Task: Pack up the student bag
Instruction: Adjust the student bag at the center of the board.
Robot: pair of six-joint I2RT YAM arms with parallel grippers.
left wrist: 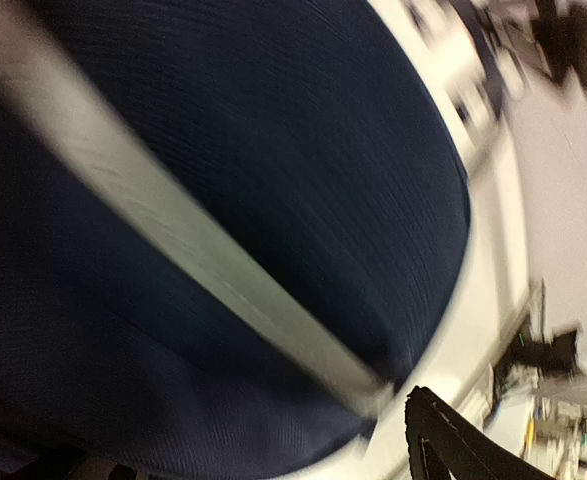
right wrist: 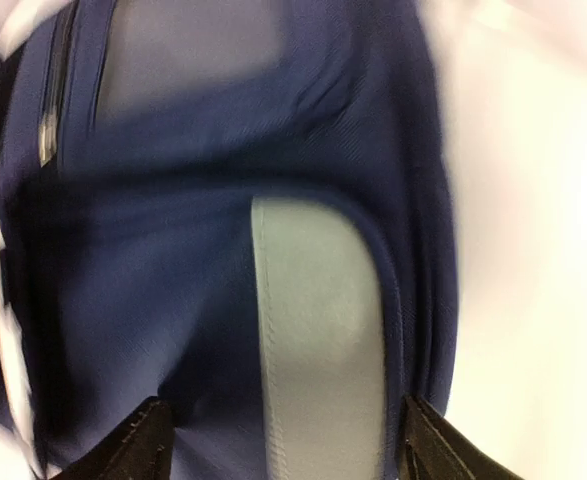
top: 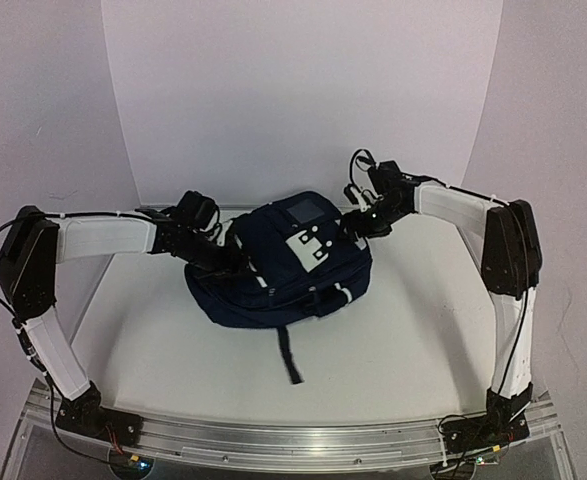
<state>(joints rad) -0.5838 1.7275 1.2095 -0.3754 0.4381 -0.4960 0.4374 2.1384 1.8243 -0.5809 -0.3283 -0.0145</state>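
The student bag [top: 273,270] is a navy backpack with white stripes and a white dotted patch [top: 311,248]. It lies at the middle of the table, and a dark strap [top: 290,358] trails toward me. My left gripper [top: 229,259] presses against the bag's left side. In the left wrist view the navy fabric [left wrist: 223,150] and a white stripe [left wrist: 203,260] fill the blurred frame, and only one fingertip [left wrist: 443,440] shows. My right gripper [top: 361,222] is at the bag's upper right. It is open, and its fingers [right wrist: 148,445] straddle the navy fabric and a white stripe [right wrist: 318,330].
The white table [top: 423,330] is enclosed by pale walls at the back and sides. An aluminium rail [top: 293,440] runs along the near edge between the arm bases. A grey square panel [top: 304,211] sits on the bag's far end.
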